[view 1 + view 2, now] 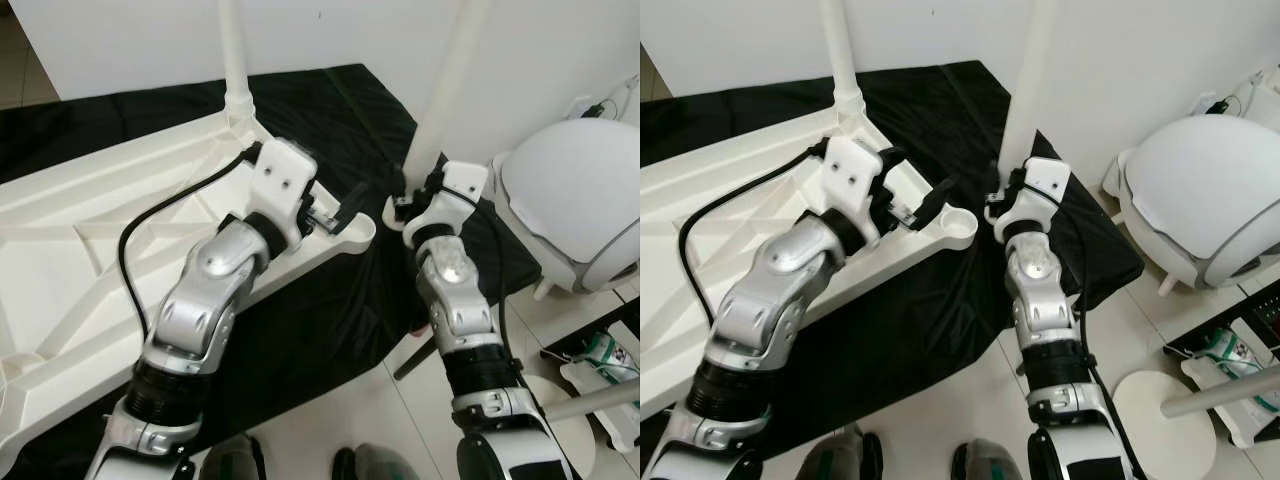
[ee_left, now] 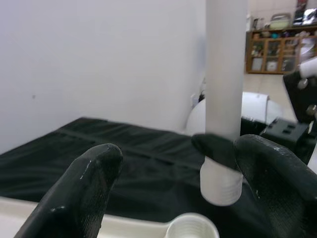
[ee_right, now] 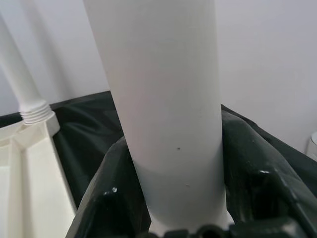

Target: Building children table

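Now my right end effector (image 1: 408, 207) pinches the upright table leg (image 1: 447, 90) just beside the tabletop's empty corner socket (image 1: 352, 229); my left end effector (image 1: 340, 215), spread, moves in the air near there.

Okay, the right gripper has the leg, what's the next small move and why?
Probably shift the leg sideways, toward the robot's left, until its threaded end sits above the open socket at the tabletop corner, then lower it. The right gripper holds the leg upright just beside that socket, not over it. The left gripper moves open in the air near the corner.
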`<state>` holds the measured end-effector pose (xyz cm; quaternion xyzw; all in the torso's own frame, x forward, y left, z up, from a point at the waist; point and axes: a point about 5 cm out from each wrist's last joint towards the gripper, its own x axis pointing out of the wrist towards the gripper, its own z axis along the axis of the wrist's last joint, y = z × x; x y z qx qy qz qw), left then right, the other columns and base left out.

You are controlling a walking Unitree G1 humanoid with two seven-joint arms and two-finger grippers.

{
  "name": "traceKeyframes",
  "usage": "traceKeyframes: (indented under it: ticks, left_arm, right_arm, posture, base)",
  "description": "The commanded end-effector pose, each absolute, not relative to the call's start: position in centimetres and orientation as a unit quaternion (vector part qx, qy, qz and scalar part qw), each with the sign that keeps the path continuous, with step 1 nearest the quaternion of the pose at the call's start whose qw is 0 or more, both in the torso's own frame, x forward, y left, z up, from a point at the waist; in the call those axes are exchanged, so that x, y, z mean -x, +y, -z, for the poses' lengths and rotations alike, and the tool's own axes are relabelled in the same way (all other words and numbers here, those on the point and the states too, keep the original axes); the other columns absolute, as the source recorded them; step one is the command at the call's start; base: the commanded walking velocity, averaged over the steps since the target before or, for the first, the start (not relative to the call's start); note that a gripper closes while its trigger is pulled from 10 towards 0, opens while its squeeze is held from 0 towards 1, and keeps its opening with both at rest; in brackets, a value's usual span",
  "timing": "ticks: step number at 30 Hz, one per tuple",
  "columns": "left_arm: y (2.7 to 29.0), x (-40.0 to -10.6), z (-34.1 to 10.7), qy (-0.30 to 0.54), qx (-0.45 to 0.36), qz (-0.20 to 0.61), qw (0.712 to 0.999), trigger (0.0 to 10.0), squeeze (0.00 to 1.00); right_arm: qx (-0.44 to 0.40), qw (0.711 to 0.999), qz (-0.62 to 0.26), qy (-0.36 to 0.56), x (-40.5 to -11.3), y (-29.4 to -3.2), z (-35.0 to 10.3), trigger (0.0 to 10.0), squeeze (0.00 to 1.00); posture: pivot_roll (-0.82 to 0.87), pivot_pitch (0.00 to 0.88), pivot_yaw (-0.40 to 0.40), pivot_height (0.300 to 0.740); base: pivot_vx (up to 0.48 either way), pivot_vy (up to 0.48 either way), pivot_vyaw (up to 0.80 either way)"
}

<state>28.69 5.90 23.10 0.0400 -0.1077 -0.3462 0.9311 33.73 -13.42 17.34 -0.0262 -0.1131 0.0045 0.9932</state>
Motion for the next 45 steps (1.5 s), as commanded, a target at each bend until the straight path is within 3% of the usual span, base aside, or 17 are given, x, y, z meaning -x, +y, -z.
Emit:
traceKeyframes:
  ticks: [1, 2, 3, 23, 45]
  left_arm:
    - [5.2, -29.0, -23.5, -0.105, -0.018, 0.366, 0.924, 10.0, 0.4]
    - [5.1, -29.1, -23.7, -0.106, -0.007, 0.37, 0.923, 10.0, 0.4]
    - [4.9, -29.2, -24.0, -0.105, 0.003, 0.375, 0.921, 10.0, 0.0]
    - [2.3, -31.1, -27.6, -0.114, 0.038, 0.401, 0.908, 10.0, 0.0]
    - [1.0, -32.4, -29.9, -0.137, 0.041, 0.389, 0.91, 10.0, 0.0]
  right_arm:
    - [0.035, 0.992, -0.008, -0.12, -34.1, -13.9, -17.6, 10.0, 0.0]
    - [0.038, 0.992, -0.011, -0.12, -34.2, -14.0, -17.6, 10.0, 0.0]
    - [0.04, 0.992, -0.015, -0.119, -34.2, -14.1, -17.6, 10.0, 0.0]
    - [0.089, 0.976, -0.156, -0.125, -35.2, -11.5, -18.8, 10.0, 0.0]
    - [0.129, 0.961, -0.213, -0.122, -35.3, -11.4, -18.6, 10.0, 0.0]
  posture:
    - [-0.01, 0.038, -0.03, 0.74]
    - [-0.01, 0.038, -0.03, 0.74]
    - [-0.01, 0.038, -0.031, 0.74]
    - [-0.02, 0.029, -0.033, 0.74]
    - [-0.04, 0.0, -0.02, 0.74]
  base:
    - [0.0, 0.0, 0.0]
    - [0.0, 0.0, 0.0]
    - [0.0, 0.0, 0.0]
    - [0.0, 0.0, 0.0]
    - [0.0, 0.0, 0.0]
